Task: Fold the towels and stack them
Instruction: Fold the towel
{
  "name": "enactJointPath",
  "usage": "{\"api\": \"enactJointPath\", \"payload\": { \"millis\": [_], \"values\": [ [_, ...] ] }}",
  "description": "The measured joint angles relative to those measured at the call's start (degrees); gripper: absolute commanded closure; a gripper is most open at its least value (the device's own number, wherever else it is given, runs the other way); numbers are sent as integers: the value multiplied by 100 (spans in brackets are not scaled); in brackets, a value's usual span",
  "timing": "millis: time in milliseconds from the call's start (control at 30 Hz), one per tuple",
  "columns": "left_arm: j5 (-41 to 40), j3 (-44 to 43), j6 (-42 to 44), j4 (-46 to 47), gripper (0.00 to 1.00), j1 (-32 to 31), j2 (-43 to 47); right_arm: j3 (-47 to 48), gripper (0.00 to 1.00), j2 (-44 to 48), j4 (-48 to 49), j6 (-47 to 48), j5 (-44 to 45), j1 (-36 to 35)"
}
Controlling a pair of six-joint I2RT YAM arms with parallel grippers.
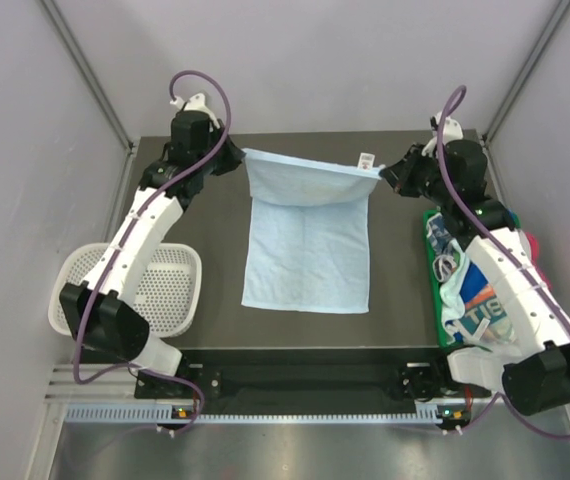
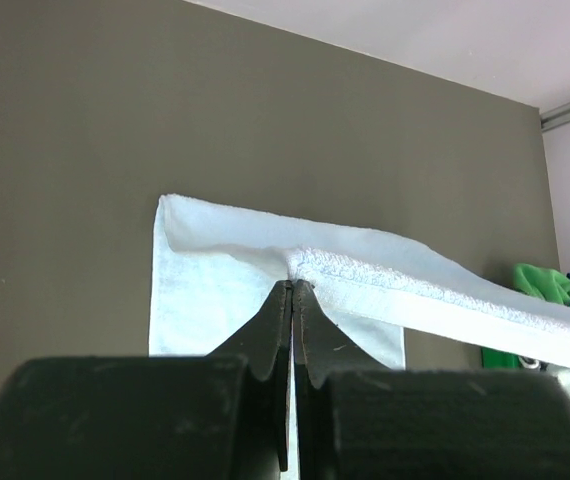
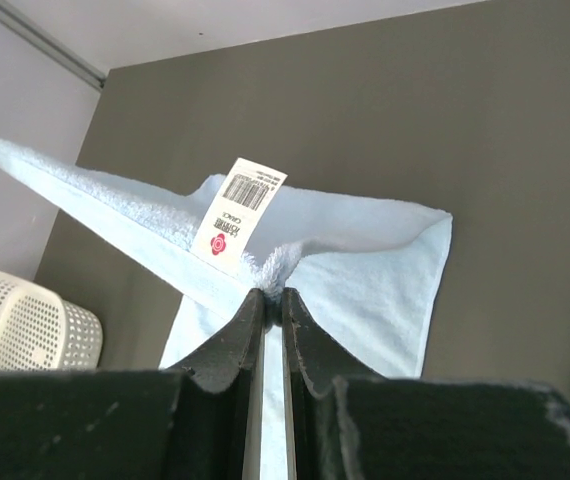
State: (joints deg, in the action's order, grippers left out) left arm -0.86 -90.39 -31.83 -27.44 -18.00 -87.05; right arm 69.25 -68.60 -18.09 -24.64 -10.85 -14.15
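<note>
— At the far edge of the table (image 1: 395, 320), what have you got?

— Both my claws are pinched tight on the towel (image 1: 307, 250). My left claw (image 1: 237, 157) has its far left corner. My right claw (image 1: 385, 175) has the far right one, just beside the label (image 1: 365, 159).

— And the rest of it?

— The held edge is up off the table, strung left to right between the claws. From there the cloth slopes down toward me and lies flat, with its near edge free.

— So which way does the fold go?

— Toward me, I judge. The long axis looks to run far to near, so the far edge should come straight back over the flat part to meet the near edge. Neither arm is nearer, as each holds its own corner. They would have to travel level, or the edges may land skewed.
</note>
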Motion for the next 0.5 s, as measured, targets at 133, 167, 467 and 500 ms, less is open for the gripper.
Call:
{"api": "enactJointPath", "payload": {
  "millis": [133,167,467,500],
  "values": [
    [46,291,-28,52,100,0,190,-216,100,151,7,-4,2,-37],
    [50,409,-48,90,100,-4,254,-293,100,203,7,-7,2,-46],
    [149,1178,-149,168,100,-22,710,-776,100,540,0,-42,4,-133],
    [149,1268,-151,175,100,-22,761,-826,100,575,-2,-48,9,-155]
  ]
}}
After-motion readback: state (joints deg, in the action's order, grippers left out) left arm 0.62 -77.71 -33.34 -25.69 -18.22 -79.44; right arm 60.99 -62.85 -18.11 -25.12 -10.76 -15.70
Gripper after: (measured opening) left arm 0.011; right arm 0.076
